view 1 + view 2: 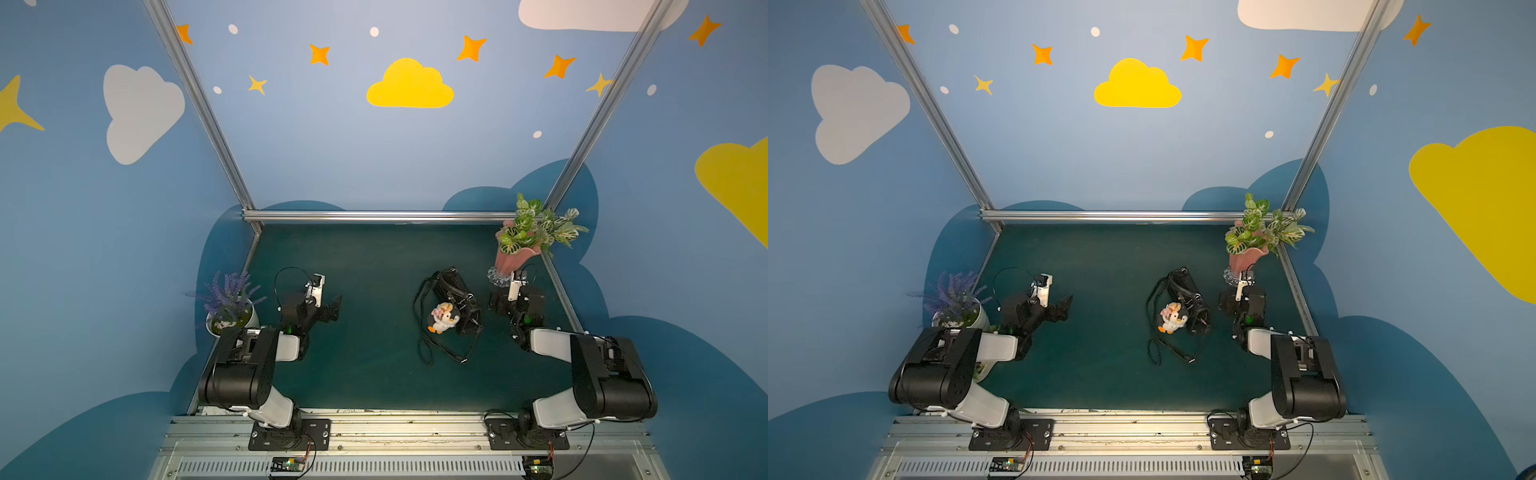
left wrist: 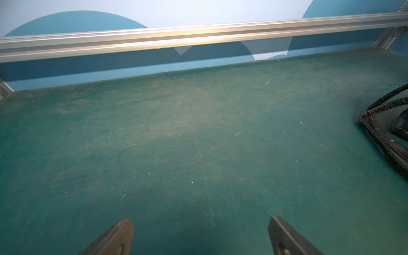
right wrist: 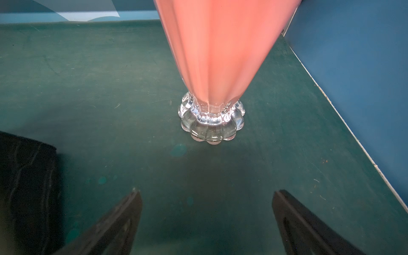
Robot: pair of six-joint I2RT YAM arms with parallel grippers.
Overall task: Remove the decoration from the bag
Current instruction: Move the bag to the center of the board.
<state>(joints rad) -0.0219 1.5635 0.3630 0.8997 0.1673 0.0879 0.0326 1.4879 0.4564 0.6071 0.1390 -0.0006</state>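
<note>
Gaping wide, the left gripper (image 2: 201,220) holds nothing. Its two dark, wedge-shaped fingertips (image 2: 123,234) stand well apart over bare mat (image 2: 176,143). The mat is a matte green sheet, scuffed and crossed by fine pale scratches. Beyond it runs a brushed aluminium rail (image 2: 198,35) with a bright glare along its length. In a top view this claw sits at about 9 o'clock on the table. A white pot (image 1: 249,322) of purple lavender (image 1: 228,293) stands at its 9 o'clock.

The right gripper (image 3: 207,193) is likewise spread and empty, its matte black fingers angled outward. Straight ahead of it, at its 12 o'clock in a top view, stands a fluted pink vase (image 3: 216,55). The vase rests on a clear, scalloped glass foot (image 3: 212,125) and holds green-and-white veined leaves (image 1: 540,226).

The bag (image 1: 457,297) lies on the mat just beside this claw, at its 9 o'clock, apart from both grippers. It is black and glossy, with a creased, textured skin in the right wrist view. Its thin shoulder strap (image 1: 419,332) loops loosely toward 6 o'clock.

The decoration (image 1: 444,318) is a small plush figure with a white belly, orange feet and a pink-tan top. It rests against the bag's 7 o'clock end. Its clip is too small to make out.
</note>
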